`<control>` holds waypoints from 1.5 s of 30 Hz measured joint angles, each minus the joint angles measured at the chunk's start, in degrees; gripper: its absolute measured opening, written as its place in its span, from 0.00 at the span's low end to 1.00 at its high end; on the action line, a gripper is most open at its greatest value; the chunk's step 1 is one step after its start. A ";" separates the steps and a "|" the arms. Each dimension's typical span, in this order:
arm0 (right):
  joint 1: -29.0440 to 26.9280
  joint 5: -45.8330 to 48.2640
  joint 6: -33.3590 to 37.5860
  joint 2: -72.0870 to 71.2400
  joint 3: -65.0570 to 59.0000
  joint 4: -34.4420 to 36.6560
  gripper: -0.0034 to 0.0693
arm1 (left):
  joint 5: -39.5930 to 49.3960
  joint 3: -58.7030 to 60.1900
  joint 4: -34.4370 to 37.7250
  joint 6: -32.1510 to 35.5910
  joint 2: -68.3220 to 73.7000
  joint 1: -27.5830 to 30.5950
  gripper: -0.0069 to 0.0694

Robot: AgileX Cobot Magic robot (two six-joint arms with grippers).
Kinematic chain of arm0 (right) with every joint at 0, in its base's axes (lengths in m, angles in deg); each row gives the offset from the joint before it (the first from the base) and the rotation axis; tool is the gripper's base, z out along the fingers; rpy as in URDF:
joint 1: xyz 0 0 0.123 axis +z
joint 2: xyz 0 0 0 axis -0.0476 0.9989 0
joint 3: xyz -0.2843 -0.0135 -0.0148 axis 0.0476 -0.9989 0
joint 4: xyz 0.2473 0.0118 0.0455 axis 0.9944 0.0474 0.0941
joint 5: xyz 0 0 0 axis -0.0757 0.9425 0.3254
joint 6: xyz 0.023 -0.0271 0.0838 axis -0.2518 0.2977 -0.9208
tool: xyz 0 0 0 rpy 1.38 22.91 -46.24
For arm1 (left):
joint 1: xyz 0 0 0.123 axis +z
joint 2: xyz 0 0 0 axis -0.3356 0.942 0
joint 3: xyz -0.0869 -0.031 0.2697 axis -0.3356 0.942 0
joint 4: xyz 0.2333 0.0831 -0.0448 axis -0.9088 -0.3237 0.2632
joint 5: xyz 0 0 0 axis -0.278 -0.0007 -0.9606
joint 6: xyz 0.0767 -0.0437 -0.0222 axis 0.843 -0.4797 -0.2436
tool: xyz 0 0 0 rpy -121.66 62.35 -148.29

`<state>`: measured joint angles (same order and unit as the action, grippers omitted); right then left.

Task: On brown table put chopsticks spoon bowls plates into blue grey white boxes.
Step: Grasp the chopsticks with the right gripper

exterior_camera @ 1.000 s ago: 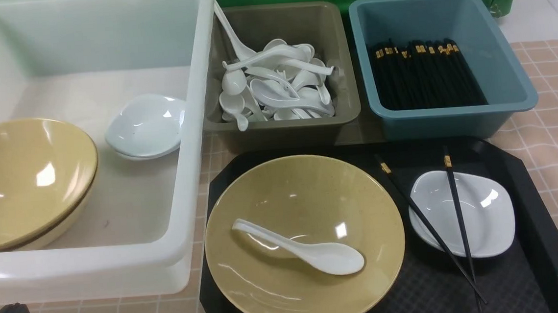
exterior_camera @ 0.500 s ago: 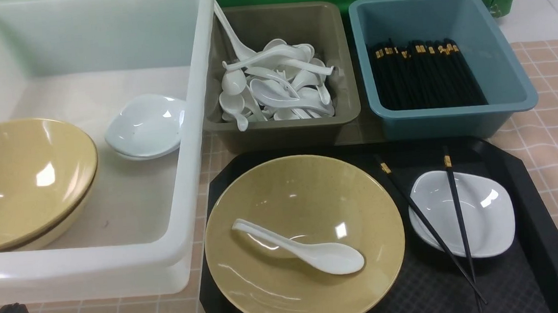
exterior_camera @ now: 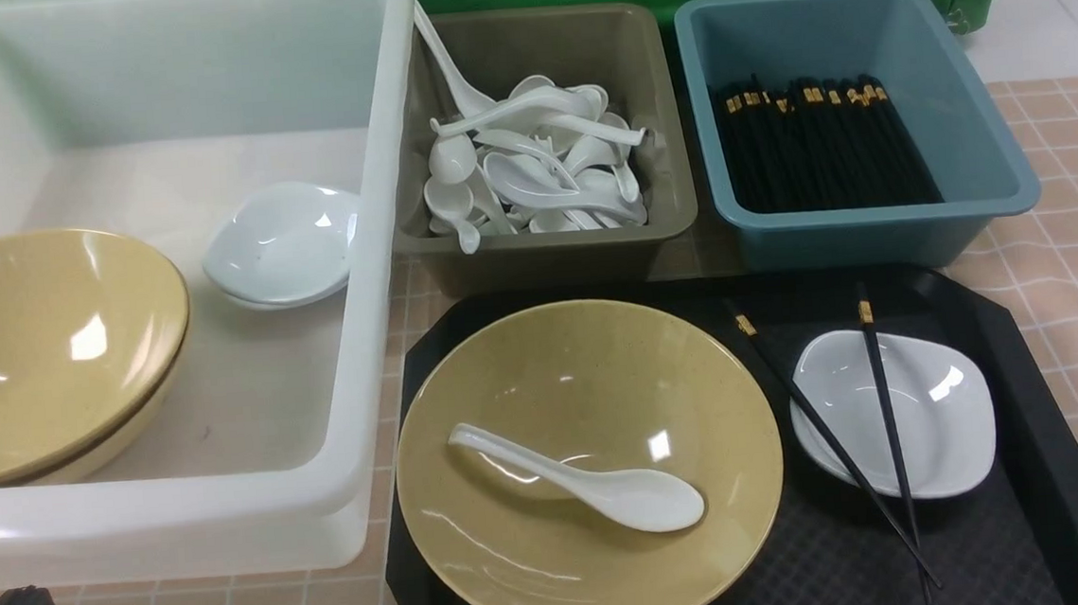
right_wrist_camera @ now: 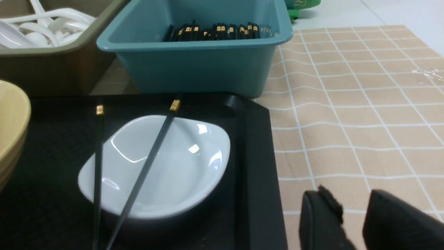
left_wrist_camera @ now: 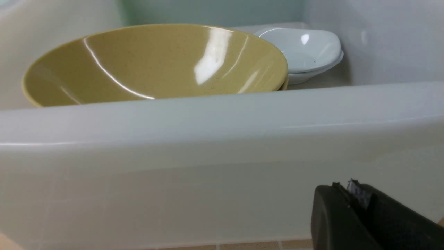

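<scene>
Lower centre: glossy white soup spoon in wide mustard-tan bowl.
Lower right: thin black chopsticks across small white dish.
My left end effector: clenched.
My right end effector: released.

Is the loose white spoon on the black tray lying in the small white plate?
No, the spoon lies inside the mustard-tan bowl, while only two chopsticks cross the plate.

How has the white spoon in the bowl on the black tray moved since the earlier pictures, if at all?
No. The spoon keeps its place across the middle of the bowl.
</scene>
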<state>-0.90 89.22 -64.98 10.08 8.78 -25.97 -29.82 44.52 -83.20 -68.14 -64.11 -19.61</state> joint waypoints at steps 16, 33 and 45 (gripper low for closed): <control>0.00 0.00 -0.12 0.00 0.00 0.00 0.37 | 0.00 0.00 0.00 0.00 0.00 0.00 0.10; 0.00 -4.99 -40.02 0.00 -0.05 10.33 0.37 | -7.62 0.00 53.85 -34.83 0.00 0.00 0.10; 0.00 -4.98 -44.70 0.00 -0.05 11.85 0.37 | -4.87 -0.36 58.80 -26.71 0.00 0.00 0.10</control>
<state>-0.90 84.24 -109.68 10.08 8.73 -14.11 -34.69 44.15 -24.39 -94.86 -64.11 -19.61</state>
